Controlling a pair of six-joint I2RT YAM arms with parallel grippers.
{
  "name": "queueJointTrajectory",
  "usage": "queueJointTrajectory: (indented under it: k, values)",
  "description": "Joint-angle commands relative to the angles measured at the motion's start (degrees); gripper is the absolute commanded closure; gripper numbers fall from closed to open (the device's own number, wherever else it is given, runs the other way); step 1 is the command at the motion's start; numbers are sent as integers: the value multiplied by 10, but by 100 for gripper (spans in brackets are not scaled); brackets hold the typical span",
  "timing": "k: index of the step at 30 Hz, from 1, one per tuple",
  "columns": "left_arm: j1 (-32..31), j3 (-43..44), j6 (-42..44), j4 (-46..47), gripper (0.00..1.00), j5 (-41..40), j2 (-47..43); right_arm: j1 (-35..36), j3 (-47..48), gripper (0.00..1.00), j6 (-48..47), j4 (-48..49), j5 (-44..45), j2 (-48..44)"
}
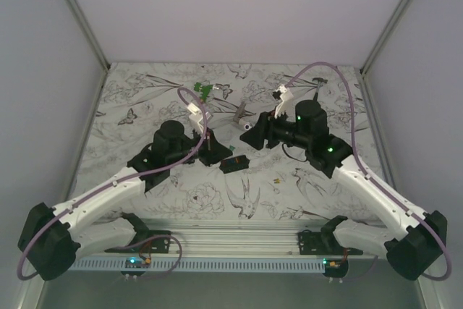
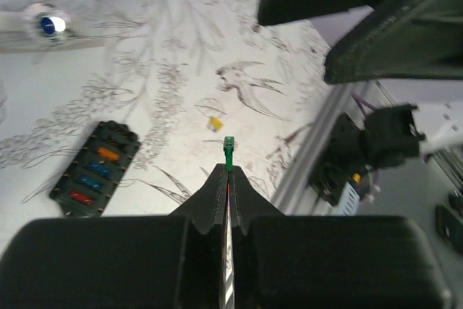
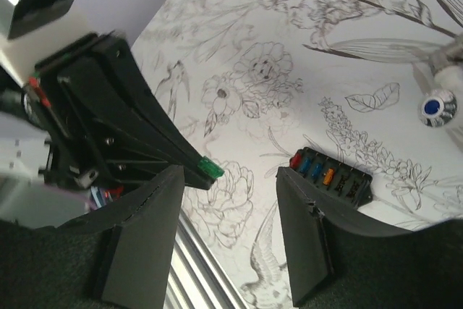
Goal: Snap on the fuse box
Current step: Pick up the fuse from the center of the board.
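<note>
We find the fuse box [image 1: 234, 163] lying on the table [image 1: 145, 106]. The left gripper [image 1: 214, 154], a tiny fuse [image 2: 228, 144] in its tip, sits at the box's ten o'clock. The right gripper [image 1: 255, 137] sits at one o'clock, and a metal tool [image 1: 239, 112] lies farther back at twelve.

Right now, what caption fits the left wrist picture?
Shut left gripper holds a small green piece, fuse box lying nearby.

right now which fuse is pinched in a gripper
The green fuse, pinched by the shut left gripper. The yellow fuse lies on the table; the rest sit in the fuse box.

Floral table [image 1: 145, 92], fuse box [image 1: 234, 163], yellow bit [image 2: 215, 124]
</note>
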Motion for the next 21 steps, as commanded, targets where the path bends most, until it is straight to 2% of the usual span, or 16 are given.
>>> queueJointTrajectory:
  k: [1, 8, 21]
  values:
    - [3, 22, 42, -5, 100, 142, -25, -19, 29, 40, -155, -47, -171, -17]
    - [-2, 49, 38, -6, 100, 193, -33, -19, 47, 42, -218, -71, -264, -18]
    - [-27, 76, 41, -6, 100, 217, -29, -18, 42, 54, -229, -52, -329, -15]
